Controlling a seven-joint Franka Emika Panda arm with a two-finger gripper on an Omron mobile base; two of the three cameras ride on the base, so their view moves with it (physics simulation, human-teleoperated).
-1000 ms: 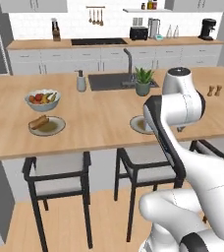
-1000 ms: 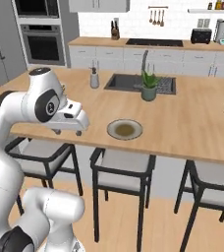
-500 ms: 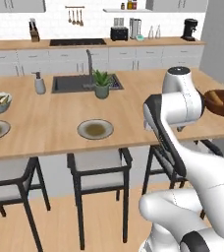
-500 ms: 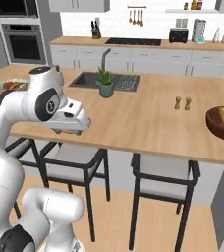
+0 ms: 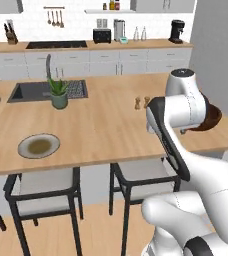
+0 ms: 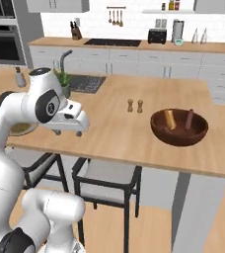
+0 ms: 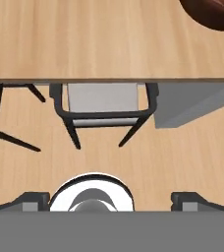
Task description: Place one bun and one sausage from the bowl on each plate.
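Note:
The dark reddish-brown bowl (image 6: 179, 134) sits on the wooden counter near its right end. Inside it, a tan bun (image 6: 169, 118) and a darker sausage (image 6: 189, 117) stand on end. In the left base view the bowl (image 5: 212, 118) is mostly hidden behind my arm. A grey plate (image 5: 38, 145) lies near the counter's front edge at the left. My gripper (image 6: 68, 133) hangs over the front edge, well left of the bowl, and points down. In the hand view the gripper (image 7: 111, 201) is open with nothing between its fingertips (image 7: 33, 199), and the bowl's rim (image 7: 212, 15) shows at the top right.
Two small shakers (image 6: 134, 105) stand mid-counter. A potted plant (image 5: 59, 95) stands beside the sink (image 5: 33, 90). Dark-framed stools (image 5: 43, 192) are tucked under the counter's front edge. A grey wall (image 5: 218, 55) rises to the right.
The base has driven to the right, so the whole scene has slid left. The bowl now stands nearer, and the fruit bowl and the second plate have left the views. The arm's pose is unchanged.

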